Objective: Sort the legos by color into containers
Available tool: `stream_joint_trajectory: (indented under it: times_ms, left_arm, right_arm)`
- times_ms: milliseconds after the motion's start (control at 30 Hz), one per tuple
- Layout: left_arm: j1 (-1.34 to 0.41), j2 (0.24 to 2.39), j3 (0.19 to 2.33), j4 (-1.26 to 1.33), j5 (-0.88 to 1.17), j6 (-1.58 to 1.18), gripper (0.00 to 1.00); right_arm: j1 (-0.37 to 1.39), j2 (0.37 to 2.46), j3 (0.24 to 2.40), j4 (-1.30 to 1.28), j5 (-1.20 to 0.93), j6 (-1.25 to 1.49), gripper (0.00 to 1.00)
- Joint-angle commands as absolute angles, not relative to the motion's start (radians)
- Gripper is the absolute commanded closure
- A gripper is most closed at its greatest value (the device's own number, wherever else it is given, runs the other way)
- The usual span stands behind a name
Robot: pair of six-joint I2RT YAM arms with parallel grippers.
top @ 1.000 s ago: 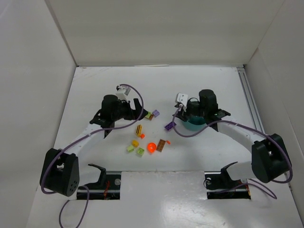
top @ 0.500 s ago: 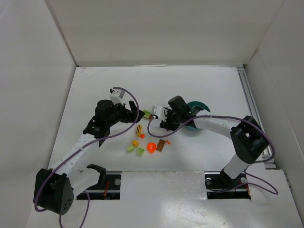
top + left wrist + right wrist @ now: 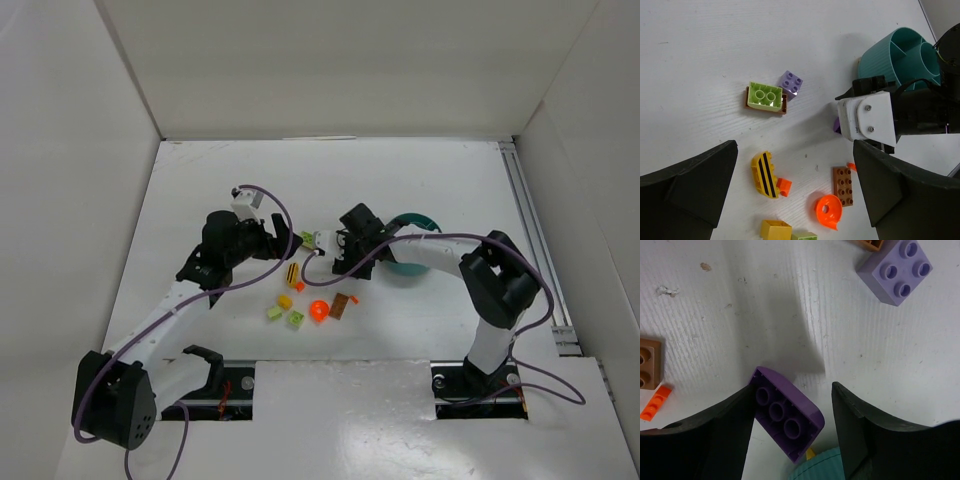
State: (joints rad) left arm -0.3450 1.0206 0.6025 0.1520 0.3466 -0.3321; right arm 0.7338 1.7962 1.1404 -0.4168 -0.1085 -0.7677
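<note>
My right gripper [image 3: 792,396] is open and low over the table, straddling an upturned dark purple brick [image 3: 785,420]. The brick touches the left finger, with a gap at the right one. The gripper [image 3: 348,262] sits just left of the teal divided bowl [image 3: 418,221], and the top view hides the brick. My left gripper [image 3: 795,150] is open and empty above the loose legos: a lime brick on a brown one [image 3: 765,96], a lilac brick [image 3: 791,82], a striped yellow piece [image 3: 765,175], a brown plate [image 3: 842,186] and the round orange piece [image 3: 828,211].
A yellow brick [image 3: 285,301] and two lime bricks [image 3: 273,313] lie near the front. A small orange piece [image 3: 655,402] lies beside the brown plate [image 3: 647,362]. The bowl's rim [image 3: 825,467] is just right of the purple brick. White walls enclose the table.
My right arm swung left from above the bowl and came down around the purple brick. My left gripper shifted slightly left and stayed open.
</note>
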Motion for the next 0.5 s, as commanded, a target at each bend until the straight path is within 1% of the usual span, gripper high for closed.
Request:
stream_joint_trajectory:
  times_ms: [0, 67, 233, 367, 400, 467]
  left_arm:
    - [-0.347, 1.028, 0.598, 0.167, 0.342, -0.308, 0.00]
    - [-0.347, 1.028, 0.598, 0.167, 0.342, -0.308, 0.00]
    - [-0.347, 1.028, 0.598, 0.167, 0.342, -0.308, 0.00]
    - [-0.347, 1.037, 0.607, 0.167, 0.342, -0.308, 0.00]
    - [-0.347, 1.037, 0.607, 0.158, 0.342, -0.308, 0.00]
    - [-0.347, 1.037, 0.607, 0.158, 0.342, -0.308, 0.00]
  right_arm:
    - [0.736, 1.829, 1.172, -0.443, -0.101, -0.781, 0.33]
    - [0.736, 1.829, 1.172, -0.434, -0.091, -0.772, 0.35]
    - [0.736, 1.780, 1.132, -0.391, -0.091, -0.742, 0.43]
    - [0.736, 1.737, 1.111, -0.382, -0.113, -0.733, 0.57]
    - [0.736, 1.736, 1.111, -0.382, -0.126, -0.733, 0.65]
    - [0.727, 1.711, 1.086, -0.373, -0.135, -0.724, 0.72]
